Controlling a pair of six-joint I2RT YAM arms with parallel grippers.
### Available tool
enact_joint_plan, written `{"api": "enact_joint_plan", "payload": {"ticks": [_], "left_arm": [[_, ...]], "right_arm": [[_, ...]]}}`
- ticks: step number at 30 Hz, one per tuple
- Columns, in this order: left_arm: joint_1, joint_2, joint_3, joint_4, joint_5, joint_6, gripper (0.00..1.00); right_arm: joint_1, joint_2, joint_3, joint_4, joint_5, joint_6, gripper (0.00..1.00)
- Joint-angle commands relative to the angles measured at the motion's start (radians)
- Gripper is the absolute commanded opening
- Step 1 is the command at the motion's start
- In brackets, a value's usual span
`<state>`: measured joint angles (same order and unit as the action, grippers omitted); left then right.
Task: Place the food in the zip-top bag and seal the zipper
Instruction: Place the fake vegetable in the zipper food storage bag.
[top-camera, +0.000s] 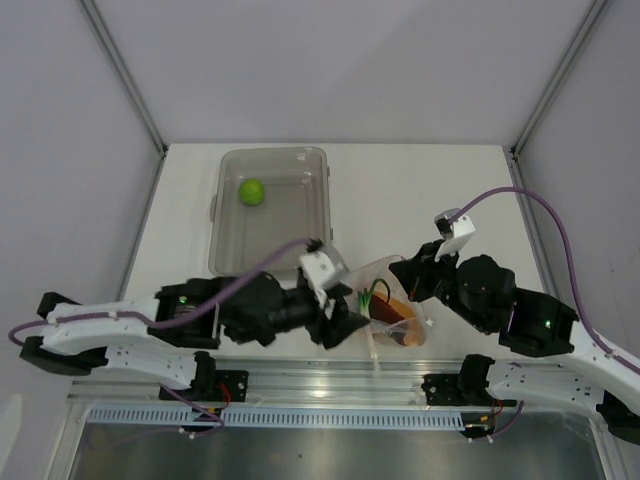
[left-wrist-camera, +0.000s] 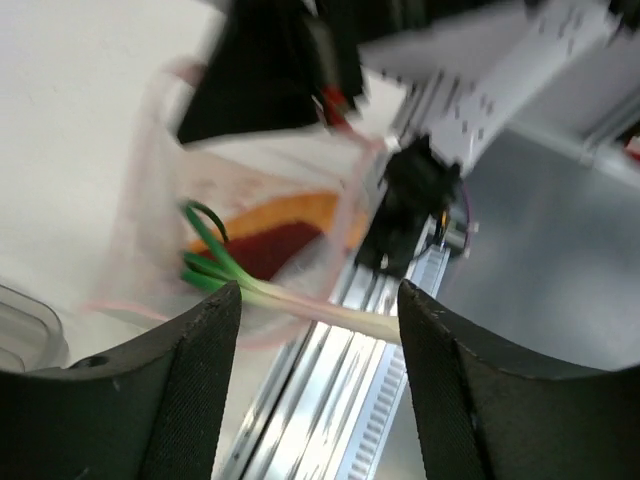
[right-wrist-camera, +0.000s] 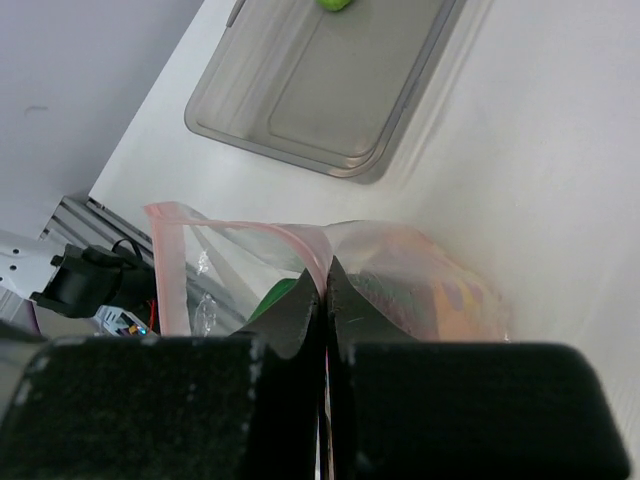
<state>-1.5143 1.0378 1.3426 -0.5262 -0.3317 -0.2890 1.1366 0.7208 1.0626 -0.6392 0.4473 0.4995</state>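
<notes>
The zip-top bag (top-camera: 392, 300) stands open near the table's front edge, between the two arms. My right gripper (right-wrist-camera: 326, 275) is shut on the bag's pink zipper (right-wrist-camera: 250, 230) and holds the mouth up. Inside the bag lie a dark-red and tan slice (left-wrist-camera: 270, 245) and an orange piece (top-camera: 410, 330). A green stalk (left-wrist-camera: 215, 260) has its green end in the bag, and its pale stem pokes out over the front rail. My left gripper (left-wrist-camera: 318, 300) is open, its fingertips to the left of that stem. A green lime (top-camera: 251, 190) sits in the grey bin (top-camera: 318, 195).
The rigid clear grey bin (right-wrist-camera: 320, 90) stands behind the bag at the table's left. The metal rail (top-camera: 300, 385) runs along the front edge, just under the bag and the stalk's stem. Grey walls close in the table on three sides.
</notes>
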Motion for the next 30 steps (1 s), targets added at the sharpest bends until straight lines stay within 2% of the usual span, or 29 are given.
{"api": "enact_joint_plan", "payload": {"ticks": [1,5,7,13,19,26,30], "left_arm": [[-0.159,0.047,-0.037,-0.008,-0.223,0.128,0.67],[-0.257,0.058,-0.14,0.126,-0.339,0.42,0.68],[-0.285,0.035,-0.192,0.214,-0.368,0.499,0.68],[-0.287,-0.102,-0.35,0.371,-0.247,0.7,0.71],[-0.29,-0.078,-0.439,0.515,-0.227,0.898,0.76],[-0.29,-0.004,-0.405,0.577,-0.09,0.952,0.75],[-0.29,0.01,-0.395,0.571,-0.029,0.918,0.7]], "right_arm": [[-0.001,-0.014,0.022,0.042,0.022,0.022,0.0],[-0.001,-0.014,0.022,0.033,0.013,0.019,0.0],[-0.003,-0.02,0.023,0.029,0.011,0.019,0.0],[-0.003,-0.053,0.011,0.021,0.025,0.024,0.0],[-0.003,-0.047,0.014,0.03,0.024,0.02,0.0],[-0.003,-0.012,0.036,0.044,0.011,0.019,0.0],[-0.003,-0.011,0.034,0.044,0.011,0.019,0.0]]}}
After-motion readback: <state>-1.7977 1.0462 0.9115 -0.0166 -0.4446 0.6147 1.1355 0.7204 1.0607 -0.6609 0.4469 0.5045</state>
